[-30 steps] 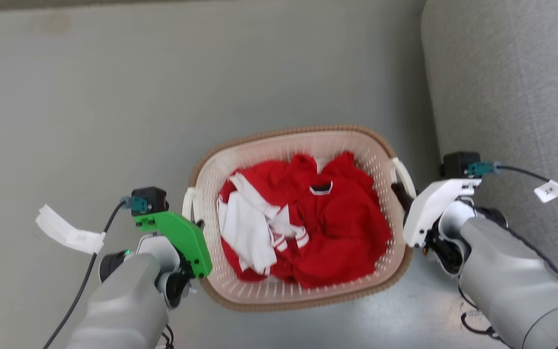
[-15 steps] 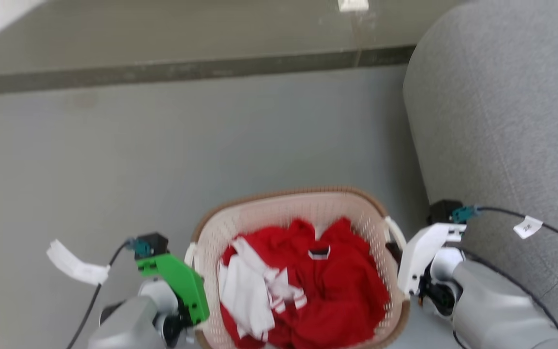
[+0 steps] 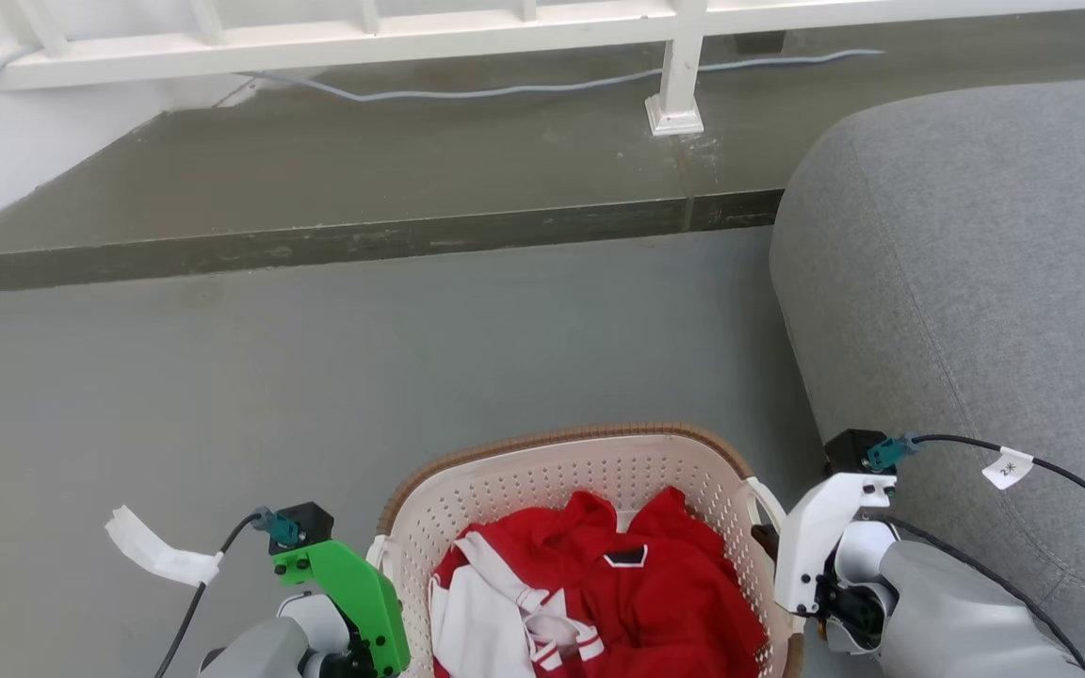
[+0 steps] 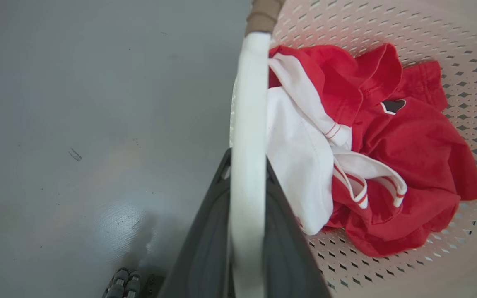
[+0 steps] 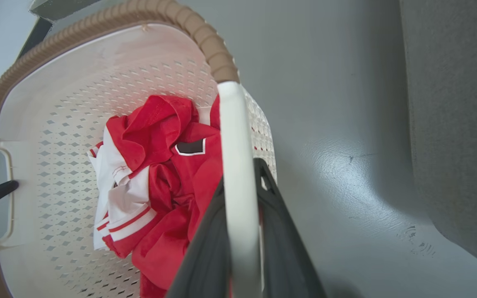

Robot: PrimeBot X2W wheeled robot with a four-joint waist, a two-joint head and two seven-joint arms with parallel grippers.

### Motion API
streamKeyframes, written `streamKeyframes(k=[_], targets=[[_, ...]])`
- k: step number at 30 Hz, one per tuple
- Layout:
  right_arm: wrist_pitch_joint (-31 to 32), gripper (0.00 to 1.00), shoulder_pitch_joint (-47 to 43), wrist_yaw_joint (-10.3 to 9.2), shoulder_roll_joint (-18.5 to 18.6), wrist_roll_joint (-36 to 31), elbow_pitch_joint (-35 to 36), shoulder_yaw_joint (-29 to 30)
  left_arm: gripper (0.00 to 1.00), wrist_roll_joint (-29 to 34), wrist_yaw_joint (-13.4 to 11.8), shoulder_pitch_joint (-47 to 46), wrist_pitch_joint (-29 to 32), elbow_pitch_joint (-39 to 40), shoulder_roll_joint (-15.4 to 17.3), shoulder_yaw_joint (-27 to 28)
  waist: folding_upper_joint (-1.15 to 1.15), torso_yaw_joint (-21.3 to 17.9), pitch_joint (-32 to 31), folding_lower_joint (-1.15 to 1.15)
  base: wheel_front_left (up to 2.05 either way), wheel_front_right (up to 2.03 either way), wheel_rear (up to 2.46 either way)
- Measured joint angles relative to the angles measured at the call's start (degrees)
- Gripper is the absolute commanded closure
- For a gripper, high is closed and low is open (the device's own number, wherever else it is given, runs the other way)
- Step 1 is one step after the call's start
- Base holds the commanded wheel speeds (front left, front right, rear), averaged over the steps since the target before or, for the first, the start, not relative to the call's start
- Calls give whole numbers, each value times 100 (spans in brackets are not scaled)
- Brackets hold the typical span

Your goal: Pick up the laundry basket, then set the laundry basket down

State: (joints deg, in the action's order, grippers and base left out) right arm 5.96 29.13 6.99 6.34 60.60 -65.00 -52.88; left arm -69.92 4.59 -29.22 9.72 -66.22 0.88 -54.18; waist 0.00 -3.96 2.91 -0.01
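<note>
Grey floor (image 3: 222, 395), grey sofa (image 3: 976, 282) at our right. Between our arms, just beside the sofa: the laundry basket (image 3: 552, 476), holding red and white clothes (image 3: 674, 603). Our left fingers (image 4: 205, 240) pinch its left handle (image 4: 249, 103); our right fingers (image 5: 284, 248) pinch the right handle (image 5: 232, 136).

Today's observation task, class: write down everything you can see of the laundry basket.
The laundry basket is cream-white perforated plastic, rounded-rectangular, with a brown woven-look rim. It is upright and open, holding crumpled red and white clothes. A white loop stands at each side: the left tool is closed around the left handle, the right tool around the right handle. Beneath it lies grey floor; it is lifted slightly clear.
</note>
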Motion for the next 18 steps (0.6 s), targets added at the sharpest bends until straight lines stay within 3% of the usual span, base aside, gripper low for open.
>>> streamKeyframes(k=[18], targets=[[75,100,-32,-2,2,51,-26,-116,100,-49,-1,12,118,2,4,-141,0,6,-88,0,0,0,0]])
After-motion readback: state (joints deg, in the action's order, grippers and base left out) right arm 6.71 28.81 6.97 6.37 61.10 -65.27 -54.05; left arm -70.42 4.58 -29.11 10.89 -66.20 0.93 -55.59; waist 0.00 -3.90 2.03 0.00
